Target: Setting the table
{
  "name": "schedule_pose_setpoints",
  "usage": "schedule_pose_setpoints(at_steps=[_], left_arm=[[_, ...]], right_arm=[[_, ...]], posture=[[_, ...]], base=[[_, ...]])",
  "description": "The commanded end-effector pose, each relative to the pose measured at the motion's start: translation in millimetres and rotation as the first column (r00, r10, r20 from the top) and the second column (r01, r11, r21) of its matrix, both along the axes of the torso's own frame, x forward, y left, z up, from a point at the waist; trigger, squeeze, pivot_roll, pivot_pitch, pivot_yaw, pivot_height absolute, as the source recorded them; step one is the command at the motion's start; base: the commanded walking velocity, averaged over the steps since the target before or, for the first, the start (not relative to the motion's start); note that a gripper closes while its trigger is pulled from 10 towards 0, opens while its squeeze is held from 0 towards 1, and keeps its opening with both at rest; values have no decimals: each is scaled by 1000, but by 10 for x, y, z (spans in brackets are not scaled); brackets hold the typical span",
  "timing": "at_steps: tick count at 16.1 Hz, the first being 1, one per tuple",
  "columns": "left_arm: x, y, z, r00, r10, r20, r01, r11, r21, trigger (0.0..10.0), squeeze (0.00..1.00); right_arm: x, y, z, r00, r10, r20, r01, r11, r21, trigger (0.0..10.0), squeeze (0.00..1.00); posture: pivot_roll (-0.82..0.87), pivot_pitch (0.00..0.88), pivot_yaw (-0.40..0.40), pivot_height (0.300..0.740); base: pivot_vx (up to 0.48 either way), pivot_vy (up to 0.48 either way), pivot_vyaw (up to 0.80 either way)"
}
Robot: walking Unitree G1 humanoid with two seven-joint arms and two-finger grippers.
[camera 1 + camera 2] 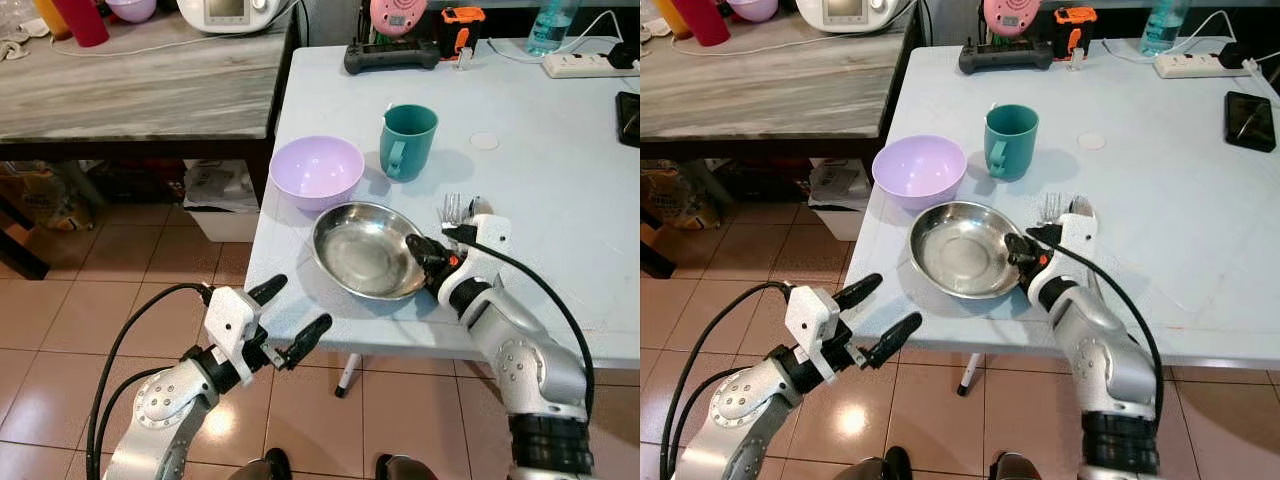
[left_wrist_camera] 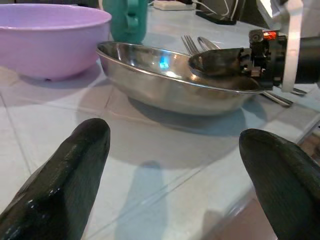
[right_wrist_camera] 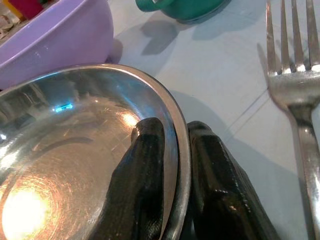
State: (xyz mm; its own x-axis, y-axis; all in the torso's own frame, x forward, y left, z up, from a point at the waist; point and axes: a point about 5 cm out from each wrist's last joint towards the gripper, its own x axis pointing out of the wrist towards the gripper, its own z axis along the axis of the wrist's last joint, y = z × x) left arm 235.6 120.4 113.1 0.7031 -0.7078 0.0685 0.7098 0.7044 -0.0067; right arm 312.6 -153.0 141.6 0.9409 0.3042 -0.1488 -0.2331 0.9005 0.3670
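Note:
A shiny steel bowl (image 1: pixel 362 248) is held tilted near the front edge of the pale blue table (image 1: pixel 560 190). My right gripper (image 1: pixel 425 257) is shut on the bowl's right rim (image 3: pixel 181 150), one finger (image 3: pixel 145 175) inside and the other outside. A fork (image 3: pixel 295 75) and a spoon (image 1: pixel 470 207) lie just right of the bowl. Behind it stand a lilac plastic bowl (image 1: pixel 317 171) and a teal mug (image 1: pixel 408 141). My left gripper (image 1: pixel 290 318) hangs open just off the table's front edge, facing the steel bowl (image 2: pixel 170 85), with nothing between its fingers.
At the table's far edge sit a black controller (image 1: pixel 392 55), a pink gadget, a water bottle (image 1: pixel 551 25), a power strip (image 1: pixel 580 64) and a phone (image 1: pixel 1247 120). A marble-topped counter (image 1: pixel 140 85) stands left. Tiled floor lies below.

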Motion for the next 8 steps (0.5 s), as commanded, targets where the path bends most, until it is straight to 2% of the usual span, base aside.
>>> schedule_pose_setpoints(at_steps=[1, 2, 3, 8], left_arm=[[-18, 46, 4, 1000, 23, -2, -23, 1000, 1, 10000, 0], [-18, 42, -30, 1000, 20, -7, -19, 1000, 3, 10000, 0], [-15, 45, -64, 1000, 17, -12, -17, 1000, 9, 10000, 0], [20, 92, -111, 1000, 22, -17, -22, 1000, 14, 10000, 0]], right_arm=[[-58, 38, -149, 997, 17, -73, -16, 1000, 11, 10000, 0], [-48, 53, -136, 997, 20, -73, -19, 1000, 16, 10000, 0], [-33, 65, -94, 998, 24, -66, -23, 1000, 20, 10000, 1000], [-26, 99, 18, 998, 30, -53, -29, 999, 16, 10000, 1000]], posture=[[-181, 173, 66, 740], [-184, 173, 65, 740], [-184, 173, 65, 740], [-186, 175, 63, 740]], base=[[0, 0, 0], [0, 0, 0], [0, 0, 0], [0, 0, 0]])
